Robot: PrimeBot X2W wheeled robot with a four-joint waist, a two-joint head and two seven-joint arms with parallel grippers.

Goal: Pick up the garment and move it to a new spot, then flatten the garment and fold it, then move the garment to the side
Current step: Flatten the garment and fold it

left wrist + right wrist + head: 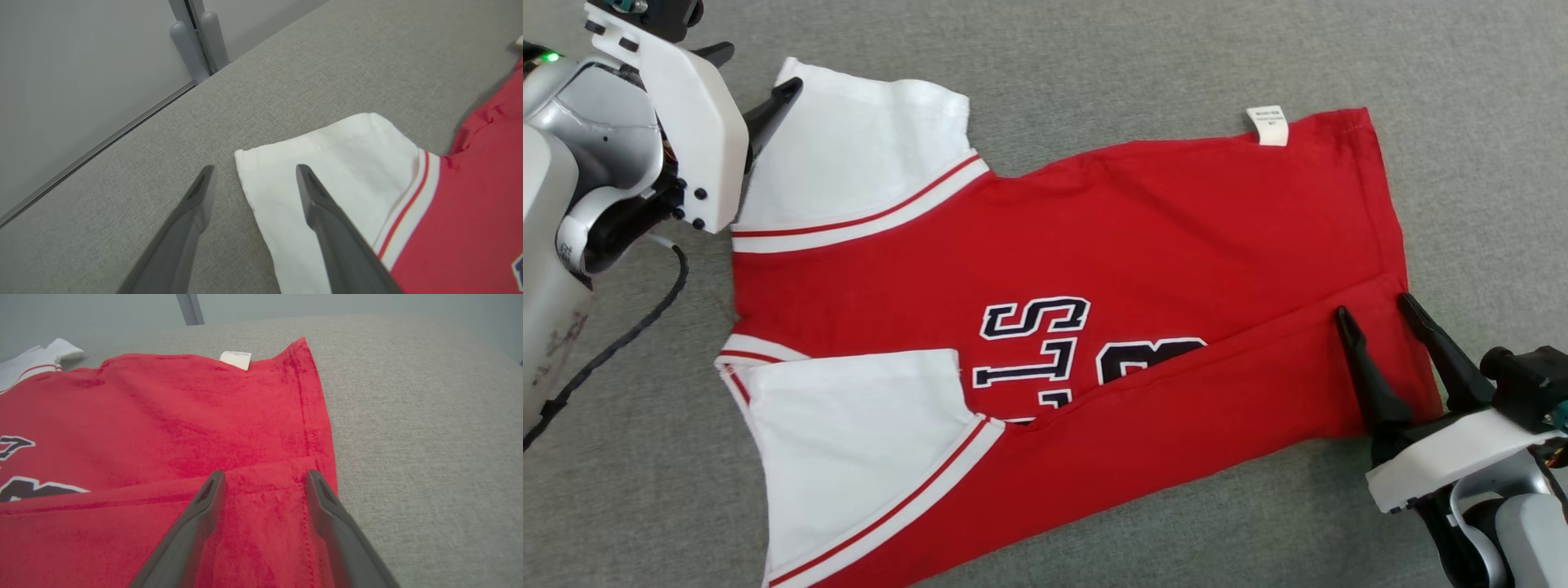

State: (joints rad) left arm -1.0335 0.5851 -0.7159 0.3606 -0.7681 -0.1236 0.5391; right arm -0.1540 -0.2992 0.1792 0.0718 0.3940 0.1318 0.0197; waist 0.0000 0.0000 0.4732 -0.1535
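The red-and-white garment [1094, 245] lies mid-frame on grey cloth [1094, 49], its lower edge folded over partly hidden black lettering [1037, 343]. The left gripper [761, 65] is at the upper left, fingers apart at the white sleeve [849, 147]. The right gripper [1374, 306] is at the lower right, fingers apart over the red hem. A black cable [645, 318] trails at left. The left wrist view adds grey posts [196, 49]. The print on the white tag [1267, 125] is too small to read.
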